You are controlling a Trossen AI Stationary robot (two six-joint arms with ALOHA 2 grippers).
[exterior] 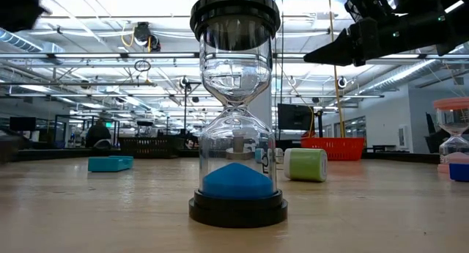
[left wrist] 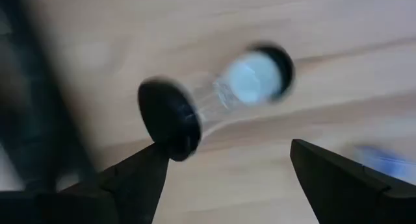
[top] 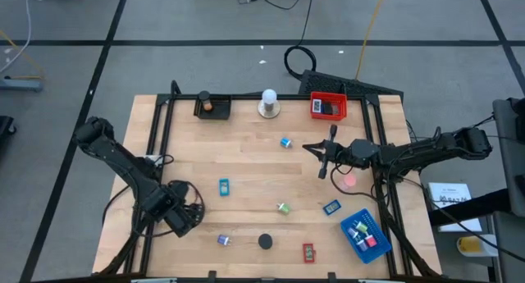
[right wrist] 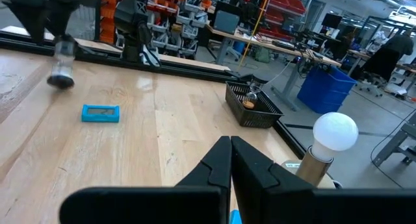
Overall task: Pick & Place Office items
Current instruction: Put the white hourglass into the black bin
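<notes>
A workshop hall (open ceiling): workbenches (right wrist: 273, 45), monitor (right wrist: 227, 19), storage bins (right wrist: 286, 6).
</notes>
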